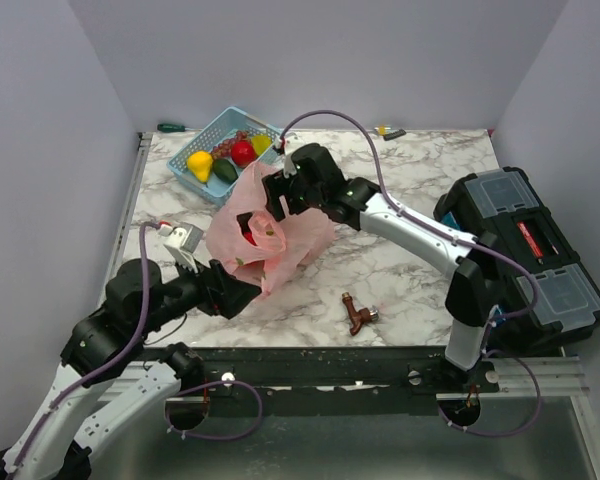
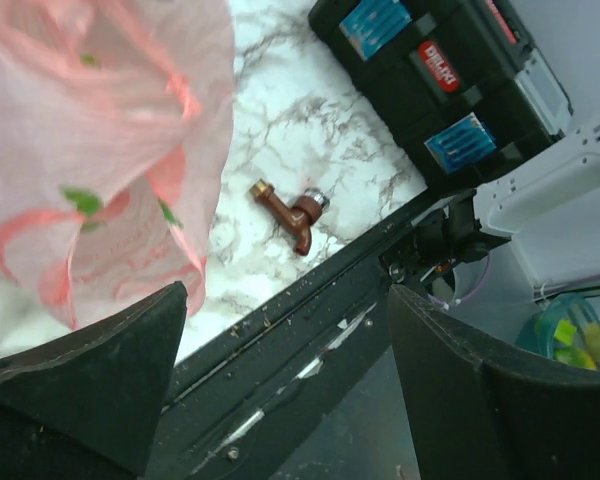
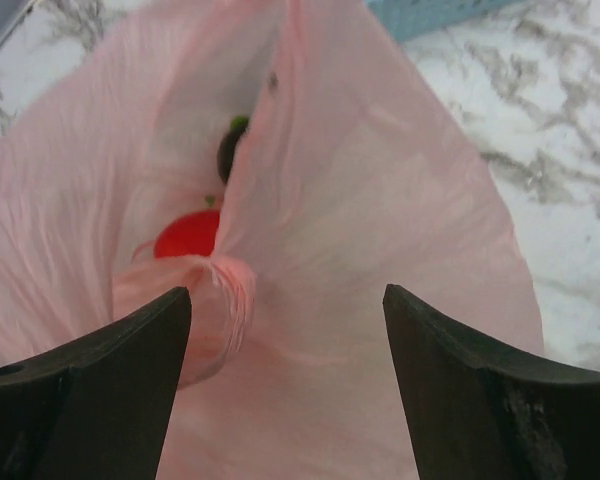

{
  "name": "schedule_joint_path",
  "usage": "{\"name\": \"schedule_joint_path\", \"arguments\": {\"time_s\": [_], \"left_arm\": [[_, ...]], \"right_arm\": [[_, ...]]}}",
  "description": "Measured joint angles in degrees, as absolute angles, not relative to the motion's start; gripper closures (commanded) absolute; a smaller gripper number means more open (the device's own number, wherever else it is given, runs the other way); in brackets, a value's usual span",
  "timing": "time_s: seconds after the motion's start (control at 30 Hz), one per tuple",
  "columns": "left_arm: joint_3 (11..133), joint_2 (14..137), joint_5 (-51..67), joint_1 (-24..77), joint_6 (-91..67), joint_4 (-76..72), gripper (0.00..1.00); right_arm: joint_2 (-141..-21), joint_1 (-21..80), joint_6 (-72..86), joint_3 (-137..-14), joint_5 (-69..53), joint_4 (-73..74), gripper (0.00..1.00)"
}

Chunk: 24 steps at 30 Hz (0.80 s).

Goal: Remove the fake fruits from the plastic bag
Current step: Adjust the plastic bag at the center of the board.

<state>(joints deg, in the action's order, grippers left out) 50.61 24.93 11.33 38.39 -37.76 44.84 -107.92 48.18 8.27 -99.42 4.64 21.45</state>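
The pink plastic bag (image 1: 270,240) stands crumpled on the marble table, its mouth gaping. A red fake fruit (image 1: 250,236) shows inside it, and in the right wrist view this red fruit (image 3: 185,234) lies deep in the bag (image 3: 380,200) beside a dark green piece (image 3: 230,150). My right gripper (image 1: 277,203) hovers open over the bag's top, its jaws (image 3: 286,300) apart with only loose plastic below them. My left gripper (image 1: 248,292) sits open at the bag's near-left edge. In its own view the left gripper (image 2: 285,330) holds nothing and the bag (image 2: 100,150) is at upper left.
A light blue basket (image 1: 212,130) at the back left holds yellow, green and red toy fruits. A brown tap-like piece (image 1: 358,315) lies near the front edge and shows again as the tap piece (image 2: 290,212). A black toolbox (image 1: 525,250) fills the right side.
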Motion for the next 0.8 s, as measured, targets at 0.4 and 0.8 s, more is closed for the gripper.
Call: {"name": "schedule_joint_path", "arguments": {"time_s": [0.4,0.8], "left_arm": [[63.24,37.39,11.44,38.39,-20.86,41.78,0.14],[61.34,47.88,0.4,38.37,-11.05,35.68,0.13]], "right_arm": [[-83.66,48.31,24.23,-69.71,-9.72,8.56,0.08],[-77.8,48.29,33.45,-56.31,-12.38,-5.5,0.25]]}}
